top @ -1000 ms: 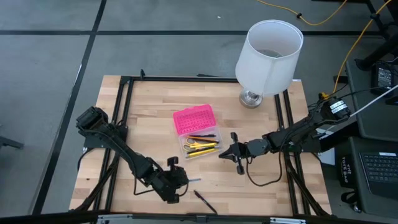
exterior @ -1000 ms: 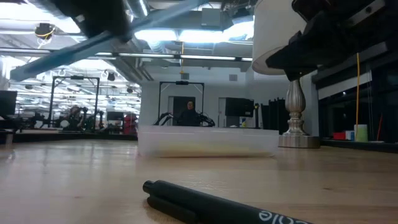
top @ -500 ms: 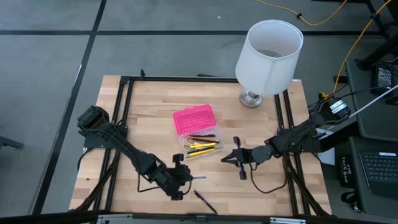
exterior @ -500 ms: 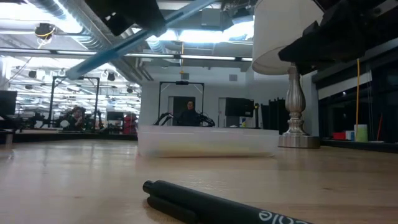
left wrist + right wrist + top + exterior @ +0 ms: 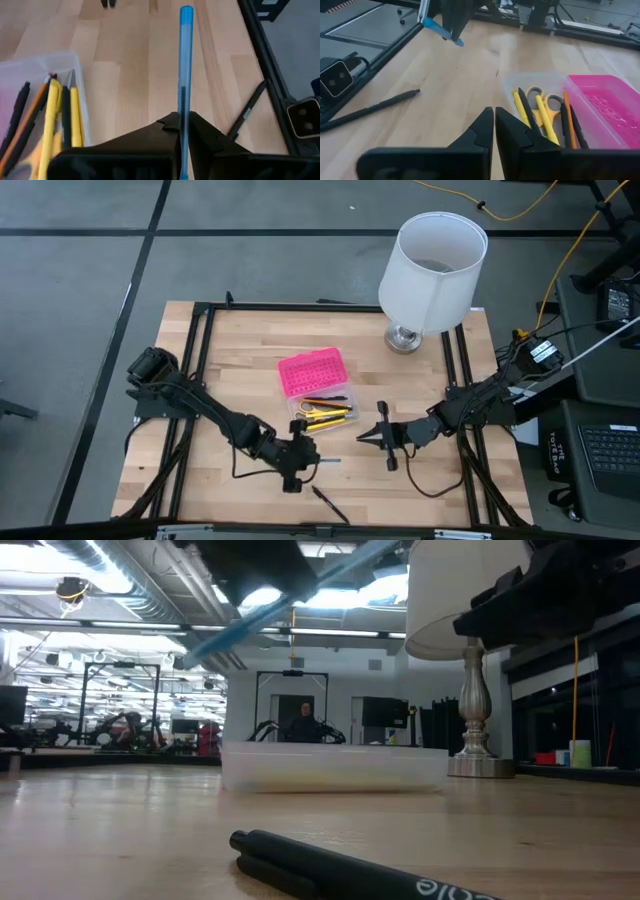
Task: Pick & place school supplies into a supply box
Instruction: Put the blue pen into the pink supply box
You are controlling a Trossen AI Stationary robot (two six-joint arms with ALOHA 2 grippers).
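left gripper (image 5: pixel 303 453) clamping blue pen (image 5: pixel 185 65), hovering just beside box (image 5: pixel 322 414) | right gripper (image 5: pixel 368 435) idling near box, jaws together, empty | risk: long pen overhanging, possibly catching rim, missing box | black pen (image 5: pixel 330 505) lying on table (image 5: pixel 230 360)

left gripper (image 5: pixel 318 461) | carried blue pen (image 5: pixel 329 461) closer to supply box (image 5: pixel 322 415) (right gripper (image 5: pixel 366 435) barely shifted)

Wood table (image 5: pixel 240 370); clear plastic box (image 5: pixel 322 412), textured pink lid (image 5: pixel 312 372).
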